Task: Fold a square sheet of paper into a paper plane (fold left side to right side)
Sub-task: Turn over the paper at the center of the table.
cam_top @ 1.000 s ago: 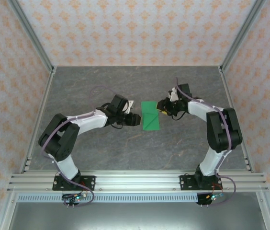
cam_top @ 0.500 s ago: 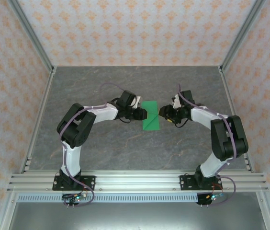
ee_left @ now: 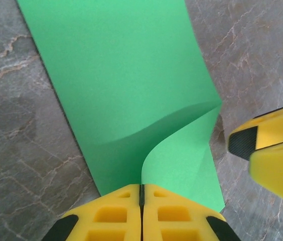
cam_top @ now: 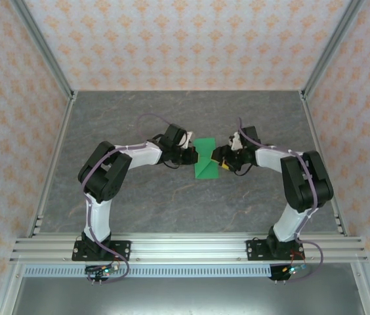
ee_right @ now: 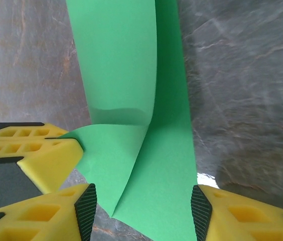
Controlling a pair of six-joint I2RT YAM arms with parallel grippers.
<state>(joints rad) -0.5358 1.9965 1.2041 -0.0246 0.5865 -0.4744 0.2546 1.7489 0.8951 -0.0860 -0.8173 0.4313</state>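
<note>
Top external view is showing me the paper (cam_top: 206, 161) lying in the middle of the desk (cam_top: 139, 118), squarely between the two arms. It is reading as a folded strip, and its long axis is running from the near side toward the far wall, leaning only slightly. One long edge is facing the left arm, the other the right.

Around it I am seeing bare grey stone-patterned surface. The arms are reaching in from either side, so their tips are facing each other across the strip and crowding it.

I am watching the left end effector (cam_top: 191, 156) at the strip's left edge. In the left wrist view its yellow fingers (ee_left: 111, 218) are pressing together and pinching a flap of the paper. The flap is curling up off the sheet in a soft bend.

On the opposite edge, the right end effector (cam_top: 220, 161) is sitting just beside the paper. In the right wrist view its jaws are standing spread, with the near end of the strip lying between them. They are gripping nothing, and I cannot tell whether either pad is touching the sheet.
</note>
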